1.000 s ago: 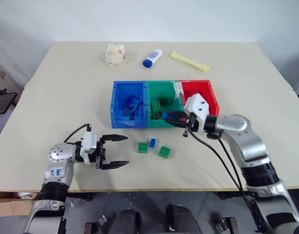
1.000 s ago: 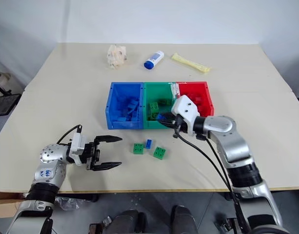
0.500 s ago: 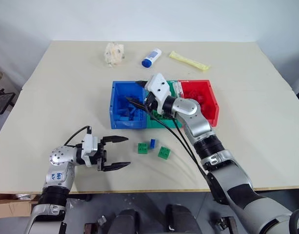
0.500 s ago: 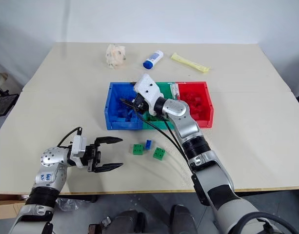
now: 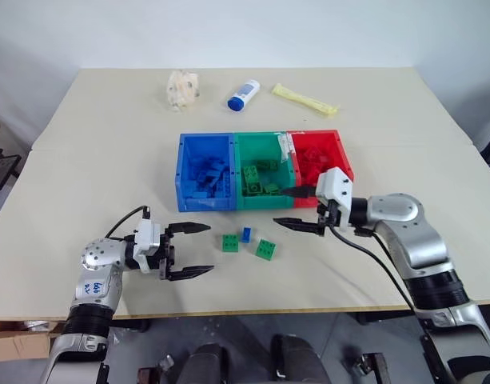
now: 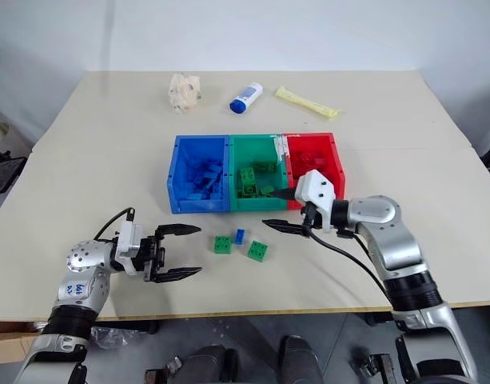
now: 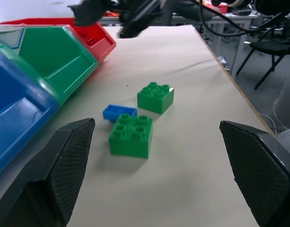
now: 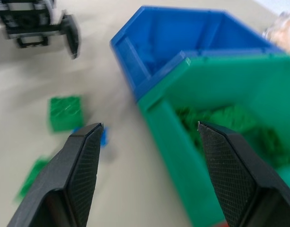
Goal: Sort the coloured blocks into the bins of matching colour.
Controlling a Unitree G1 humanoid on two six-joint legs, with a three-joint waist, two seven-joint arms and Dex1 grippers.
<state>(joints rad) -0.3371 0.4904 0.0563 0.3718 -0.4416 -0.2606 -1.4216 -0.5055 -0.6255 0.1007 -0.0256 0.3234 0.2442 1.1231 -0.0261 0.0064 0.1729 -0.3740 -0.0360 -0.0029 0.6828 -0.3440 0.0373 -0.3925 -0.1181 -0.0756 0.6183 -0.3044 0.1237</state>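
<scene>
Three joined bins stand mid-table: blue (image 5: 203, 203), green (image 5: 263, 202) and red (image 5: 346, 162), each holding several blocks of its own colour. In front of them three loose blocks lie on the table: a green one (image 5: 231, 242), a small blue one (image 5: 246, 235) and another green one (image 5: 267, 249). My right gripper (image 5: 282, 207) hovers open and empty in front of the green and red bins, pointing left, just right of the loose blocks. Left of the blocks, my left gripper (image 5: 190, 250) stands wide open and empty, facing them (image 7: 131, 135).
At the table's far side lie a crumpled wrapper (image 5: 184, 86), a white-and-blue tube (image 5: 245, 94) and a yellow packet (image 5: 307, 100). The table's front edge (image 5: 268, 308) runs close below both grippers.
My right gripper, shut a second ago, swung over the blue bin, opened there, and has come back right and down to the front of the green and red bins. The left gripper kept still.
</scene>
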